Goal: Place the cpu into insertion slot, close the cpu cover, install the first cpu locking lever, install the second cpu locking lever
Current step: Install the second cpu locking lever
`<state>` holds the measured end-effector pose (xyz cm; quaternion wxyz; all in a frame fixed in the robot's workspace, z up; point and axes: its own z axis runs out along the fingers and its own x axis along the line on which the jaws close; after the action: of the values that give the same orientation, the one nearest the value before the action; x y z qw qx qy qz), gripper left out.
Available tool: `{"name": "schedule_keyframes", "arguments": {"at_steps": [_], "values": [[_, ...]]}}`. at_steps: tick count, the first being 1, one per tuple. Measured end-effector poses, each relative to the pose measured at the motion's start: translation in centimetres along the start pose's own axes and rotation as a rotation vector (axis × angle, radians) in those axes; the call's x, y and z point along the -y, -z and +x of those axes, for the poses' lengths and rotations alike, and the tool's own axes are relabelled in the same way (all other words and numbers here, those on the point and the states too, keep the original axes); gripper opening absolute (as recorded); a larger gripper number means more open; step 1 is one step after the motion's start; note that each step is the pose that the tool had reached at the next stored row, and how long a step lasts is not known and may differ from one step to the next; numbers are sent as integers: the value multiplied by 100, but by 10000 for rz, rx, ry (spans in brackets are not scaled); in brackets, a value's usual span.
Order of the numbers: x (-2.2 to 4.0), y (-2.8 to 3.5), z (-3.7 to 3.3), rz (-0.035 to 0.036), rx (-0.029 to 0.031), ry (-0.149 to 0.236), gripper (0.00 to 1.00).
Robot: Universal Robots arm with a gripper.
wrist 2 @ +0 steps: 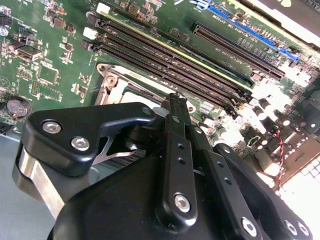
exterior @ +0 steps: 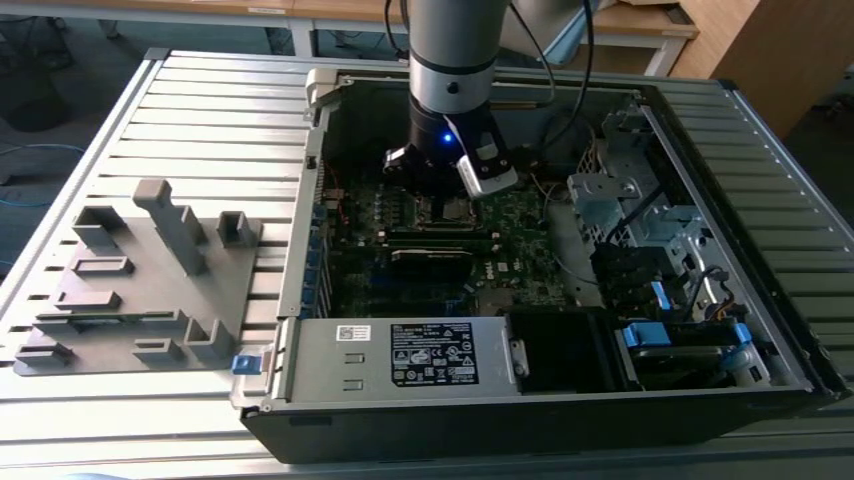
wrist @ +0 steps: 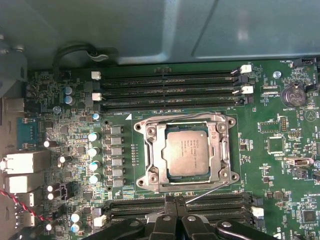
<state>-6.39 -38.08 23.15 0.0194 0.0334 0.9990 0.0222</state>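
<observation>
Cpu [wrist: 186, 153] seated in slot [wrist: 150, 152], cover [wrist: 218, 150] down, just below the gripper [wrist: 175, 212].
Fingers pressed together, holding nothing — the lever [wrist: 207, 191] is thin, stiff, springy; best caught near its free end.

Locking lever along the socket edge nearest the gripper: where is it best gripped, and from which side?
Take the locking lever probably near its free end, which slants away from the cpu cover toward the gripper. It is a thin rod, so pinch across it from above.
</observation>
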Motion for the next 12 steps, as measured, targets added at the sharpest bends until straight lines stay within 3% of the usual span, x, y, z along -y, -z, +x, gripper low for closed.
{"name": "schedule_keyframes", "arguments": {"at_steps": [12], "values": [[0, -19, 6, 20, 3, 0, 11]]}}
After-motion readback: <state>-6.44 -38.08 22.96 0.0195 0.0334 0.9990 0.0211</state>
